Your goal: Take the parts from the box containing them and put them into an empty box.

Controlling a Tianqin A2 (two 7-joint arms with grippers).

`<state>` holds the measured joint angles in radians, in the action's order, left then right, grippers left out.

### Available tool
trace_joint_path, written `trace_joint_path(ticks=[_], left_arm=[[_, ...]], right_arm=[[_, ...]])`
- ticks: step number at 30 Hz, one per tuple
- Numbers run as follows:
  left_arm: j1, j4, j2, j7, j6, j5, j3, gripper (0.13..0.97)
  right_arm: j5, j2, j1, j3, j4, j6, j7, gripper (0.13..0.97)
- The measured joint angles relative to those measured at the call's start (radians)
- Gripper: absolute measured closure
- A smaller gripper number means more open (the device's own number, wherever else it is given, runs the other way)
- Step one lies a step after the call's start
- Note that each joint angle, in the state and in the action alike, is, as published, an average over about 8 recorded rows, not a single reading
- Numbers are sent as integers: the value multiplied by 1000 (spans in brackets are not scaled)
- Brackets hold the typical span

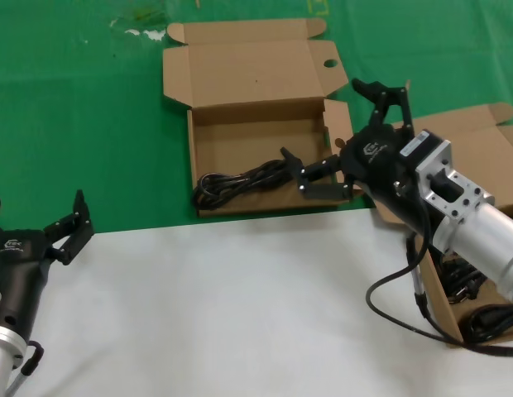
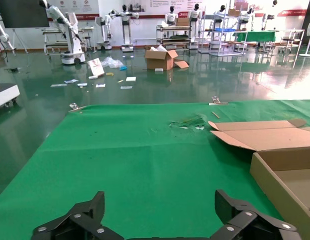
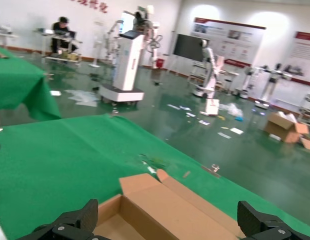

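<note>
A: Where are the parts?
B: One cable (image 1: 240,180) lies coiled in the holed box (image 1: 256,165); more sit in the plain box (image 1: 480,314). Right gripper (image 1: 343,132) gapes wide, empty.
A: Handling?
B: Probably light, floppy; grab the bundle mid-coil. Left gripper (image 1: 62,227) waits, jaws apart.
</note>
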<state>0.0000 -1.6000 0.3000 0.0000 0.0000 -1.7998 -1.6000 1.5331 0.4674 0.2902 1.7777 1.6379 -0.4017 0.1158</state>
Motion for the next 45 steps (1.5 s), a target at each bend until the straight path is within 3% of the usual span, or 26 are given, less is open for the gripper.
trace_joint_path(ticks=[5,14,23,45], left_arm=[[0,0,0,0,0,0,0,317],[0,0,0,0,0,0,0,193],[0,0,0,0,0,0,0,136],[0,0,0,0,0,0,0,132]], right_arm=[[33,-20,-35,-22,-5,49,-14,129],[92,-57,-100,-61,-13,138,-40,129],[150,-94,-163,-100,-21,226,-65,129],[250,-157,-272,-167,-36,377,-109,129]])
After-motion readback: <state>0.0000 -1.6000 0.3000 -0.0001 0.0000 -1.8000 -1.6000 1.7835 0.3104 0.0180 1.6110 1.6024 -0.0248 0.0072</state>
